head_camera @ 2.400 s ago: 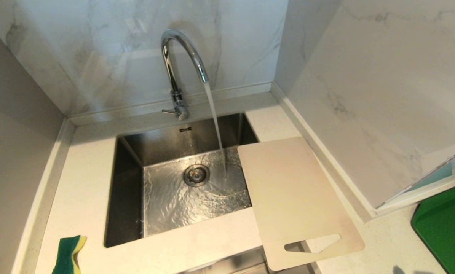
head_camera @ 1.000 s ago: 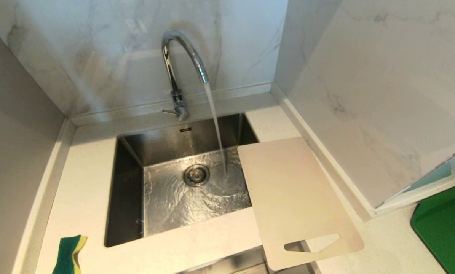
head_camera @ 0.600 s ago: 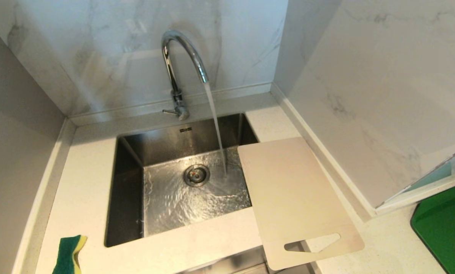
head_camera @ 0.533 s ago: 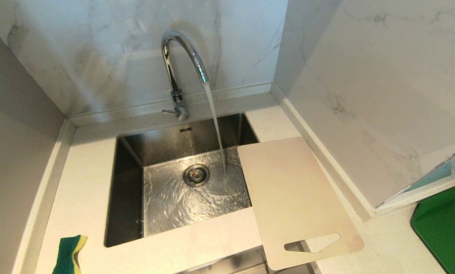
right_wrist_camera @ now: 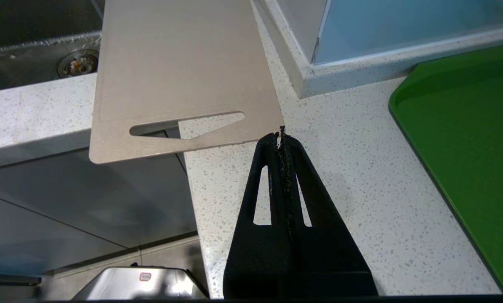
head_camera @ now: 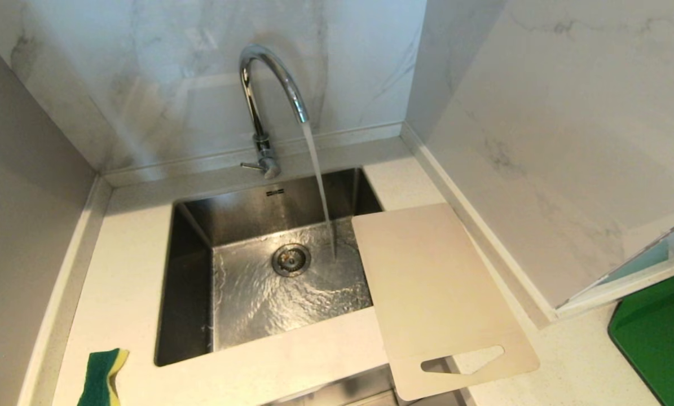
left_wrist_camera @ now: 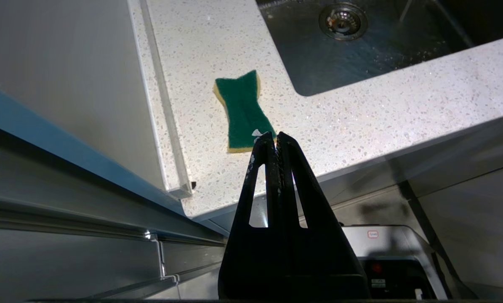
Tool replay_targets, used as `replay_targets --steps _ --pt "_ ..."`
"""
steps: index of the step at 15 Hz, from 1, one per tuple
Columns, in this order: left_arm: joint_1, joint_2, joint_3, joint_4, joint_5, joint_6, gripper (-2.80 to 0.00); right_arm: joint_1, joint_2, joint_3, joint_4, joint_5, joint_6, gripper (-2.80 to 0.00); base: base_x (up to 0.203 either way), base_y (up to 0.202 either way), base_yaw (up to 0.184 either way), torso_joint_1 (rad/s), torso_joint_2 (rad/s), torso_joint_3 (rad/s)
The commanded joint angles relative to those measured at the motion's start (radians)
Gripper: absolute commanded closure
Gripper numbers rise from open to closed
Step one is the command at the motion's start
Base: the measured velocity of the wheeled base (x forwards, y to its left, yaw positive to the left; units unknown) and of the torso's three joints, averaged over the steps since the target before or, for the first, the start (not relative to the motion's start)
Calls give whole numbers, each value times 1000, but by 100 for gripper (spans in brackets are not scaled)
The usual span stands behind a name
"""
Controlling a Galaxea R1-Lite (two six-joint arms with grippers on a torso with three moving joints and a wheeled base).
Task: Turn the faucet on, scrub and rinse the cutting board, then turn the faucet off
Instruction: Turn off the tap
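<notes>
From the head view, the faucet (head_camera: 266, 101) stands behind the sink (head_camera: 190, 270) and runs a steady stream into the basin just beside the drain (head_camera: 291, 259), so the next step is judged to be the scrub. The cutting board (head_camera: 435, 293) lies flat on the bench (head_camera: 122, 270) at the sink's right rim, its far left corner overhanging the basin and its slotted end jutting past the bench's front edge; neither arm shows here. The sponge (head_camera: 102, 376) lies on the bench off the sink's front left corner, well apart from the board. In the left wrist view, the left tool (left_wrist_camera: 275, 136) has its fingers pressed together on nothing, hanging in front of the sink's left side with its tips pointing at the near end of the sponge (left_wrist_camera: 243, 111). To do well it should probably spread first, then pinch the sponge across its narrow waist. In the right wrist view, the right tool (right_wrist_camera: 281, 136) is likewise pressed together and empty, poised near the cutting board (right_wrist_camera: 179, 67) at the corner farthest from the sink, by the handle slot (right_wrist_camera: 188, 123), with a green mat (right_wrist_camera: 466, 139) farther right. That overhanging slotted end seems the best place to grip before sliding the board under the stream.
</notes>
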Motion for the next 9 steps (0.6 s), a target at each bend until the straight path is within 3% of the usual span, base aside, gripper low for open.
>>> replay_targets --steps 1,9 --pt "1 0 0 1 0 0 0 -1 -14 0 -1 0 0 0 0 0 0 0 0 0" --pt "-1 0 0 1 0 3 0 -1 -14 0 -3 2 -1 0 0 0 0 0 0 0"
